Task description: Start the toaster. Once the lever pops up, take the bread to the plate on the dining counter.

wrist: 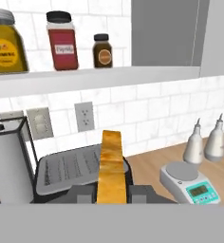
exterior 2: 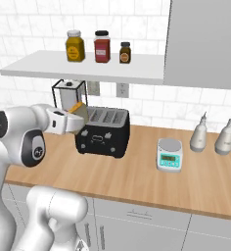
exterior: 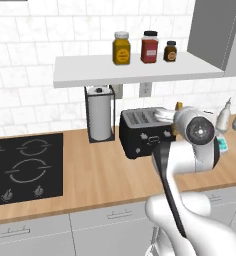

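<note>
Counter (exterior 2: 151,181): wood top against the tiled wall. Toaster (exterior 2: 103,131): black, standing on the counter beside the paper towel stand (exterior: 100,114). Scale (exterior 2: 169,154): on the counter right of the toaster. Gripper (exterior 2: 79,119): closed on the bread (wrist: 110,167), which is held edge-on, clear of the slots, in front of the toaster.

The jaws are clamped on the bread (exterior 2: 78,109), holding it tilted in front of the black toaster (exterior 2: 103,131). A small scale (exterior 2: 169,155) and two pale bottles (exterior 2: 199,133) stand to the right on the wooden surface (exterior 2: 137,181).
</note>
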